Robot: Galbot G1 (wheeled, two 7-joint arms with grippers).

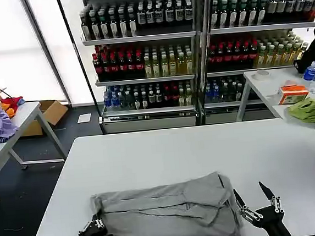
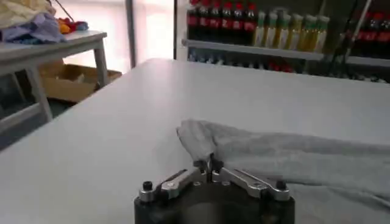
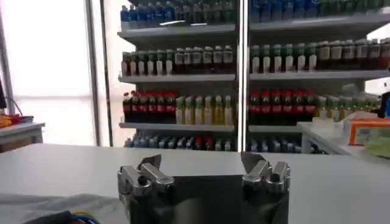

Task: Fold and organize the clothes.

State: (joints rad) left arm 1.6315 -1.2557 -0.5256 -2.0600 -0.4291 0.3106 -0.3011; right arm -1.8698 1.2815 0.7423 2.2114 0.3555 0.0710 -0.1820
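A folded light grey shirt (image 1: 168,210) lies across the lower centre of the head view, near the front edge of a white table (image 1: 204,147), with 2 grippers at its ends. At the lower left of the frame, the left gripper (image 1: 96,229) sits at the shirt's left edge, its fingers (image 2: 210,165) pinched together on a raised fold of the grey fabric (image 2: 201,137), as the left wrist view shows. At the lower right, the right gripper (image 1: 254,200) stands just beside the shirt's right edge, its 2 fingers spread wide with nothing between them; in the right wrist view its jaws stand apart above the tabletop, with an edge of the shirt (image 3: 49,207) at the lower left. Shelves of bottled drinks (image 1: 195,43) fill the upper half of the head view, and a side table (image 1: 15,127) at the left edge carries a heap of coloured garments (image 1: 0,118).
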